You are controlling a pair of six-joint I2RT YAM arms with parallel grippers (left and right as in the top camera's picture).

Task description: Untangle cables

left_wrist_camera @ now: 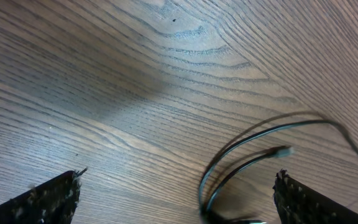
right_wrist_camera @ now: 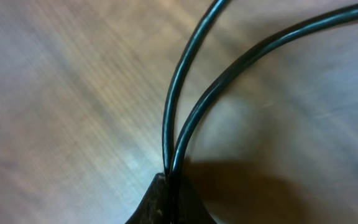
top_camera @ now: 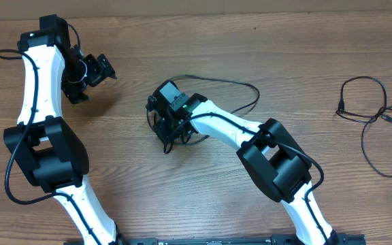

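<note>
A small tangle of thin black cables lies at the table's middle, and one loop of it reaches out to the right. My right gripper is down on the tangle. In the right wrist view it is shut on two black cable strands that fan upward from the fingertips. My left gripper is open and empty at the far left, apart from the tangle. The left wrist view shows its jaws wide open, with a cable loop and a small plug ahead on the wood.
A separate loose black cable lies spread at the table's right edge. The right arm's white links stretch from the front right to the tangle. The left arm stands along the left side.
</note>
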